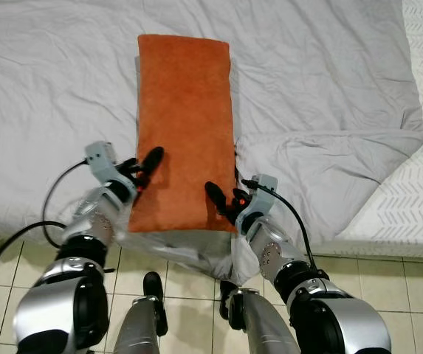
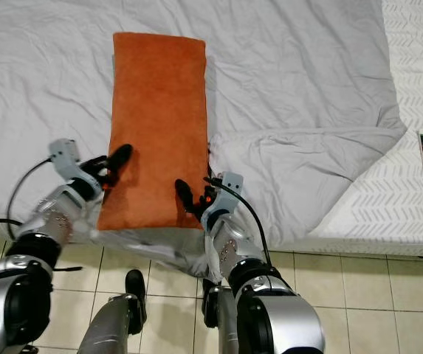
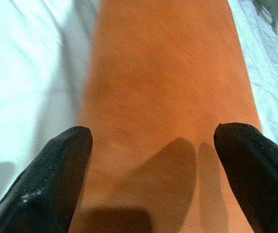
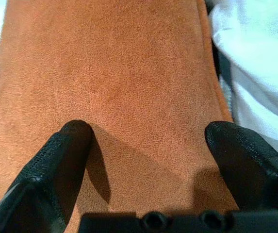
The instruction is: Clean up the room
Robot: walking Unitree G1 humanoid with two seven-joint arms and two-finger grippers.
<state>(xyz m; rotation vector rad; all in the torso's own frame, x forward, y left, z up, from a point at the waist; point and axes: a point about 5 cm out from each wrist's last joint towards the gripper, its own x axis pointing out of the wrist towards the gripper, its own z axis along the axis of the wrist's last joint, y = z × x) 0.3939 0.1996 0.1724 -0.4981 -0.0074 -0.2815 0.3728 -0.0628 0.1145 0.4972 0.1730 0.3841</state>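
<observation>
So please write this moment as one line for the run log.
left gripper open over cushion | right gripper open over cushion | cushion flat on bed | nothing held

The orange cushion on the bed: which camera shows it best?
The left eye view: the whole orange cushion lies lengthwise on the grey sheet. The right eye view shows the same. Both wrist views give only close-up orange cloth between open fingers.

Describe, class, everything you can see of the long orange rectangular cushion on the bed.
The long orange rectangular cushion looks like soft, suede-like fabric, plain and unpatterned. It lies flat on the rumpled grey bedsheet, lengthwise away from the robot, its near end at the bed's edge. The left gripper and right gripper are both open over its near end; contact cannot be confirmed.
</observation>
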